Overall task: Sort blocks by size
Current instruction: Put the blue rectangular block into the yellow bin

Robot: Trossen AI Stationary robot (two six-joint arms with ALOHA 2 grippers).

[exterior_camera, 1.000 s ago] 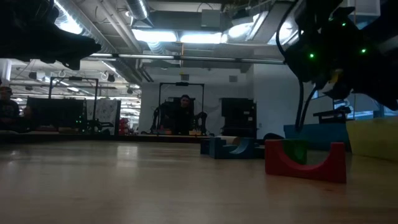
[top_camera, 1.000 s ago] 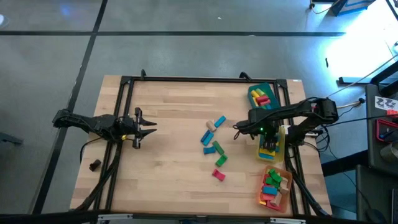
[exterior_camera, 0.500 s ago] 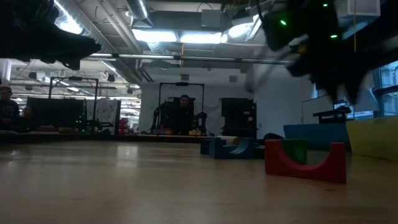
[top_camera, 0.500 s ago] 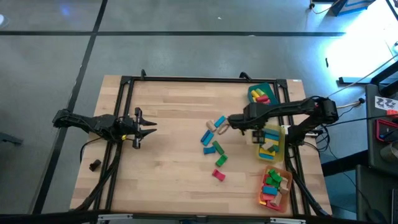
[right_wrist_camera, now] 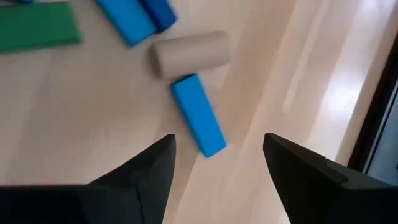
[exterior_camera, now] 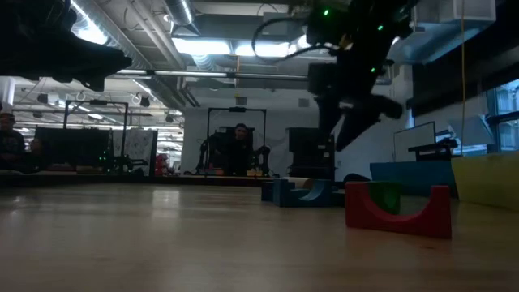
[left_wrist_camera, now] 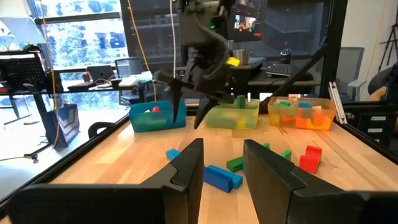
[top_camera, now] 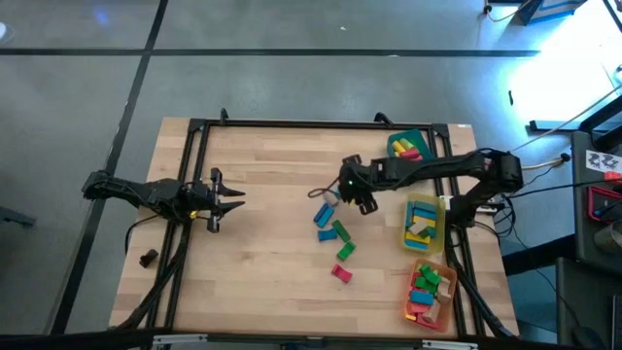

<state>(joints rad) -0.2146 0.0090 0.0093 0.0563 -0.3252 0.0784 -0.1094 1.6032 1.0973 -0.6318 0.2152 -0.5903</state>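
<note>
Wooden table (top_camera: 262, 243) was under my right gripper (right_wrist_camera: 217, 152), whose fingers were wide and empty. Just below centre in my wrist view lay a blue bar (right_wrist_camera: 198, 115), touching a plain wood cylinder (right_wrist_camera: 191, 52). It looked light, hard and smooth; I judged gripping its long sides best.

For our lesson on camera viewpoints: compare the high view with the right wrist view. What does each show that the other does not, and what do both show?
Only the high view: the whole table, the waiting left gripper at its left side, the teal tray, yellow tray and orange tray along the right edge, and a red block.

Only the right wrist view: a close view of the plain wooden cylinder touching the end of a light blue bar.

Both: the open right gripper above the loose blocks mid-table, with nothing in it.
</note>
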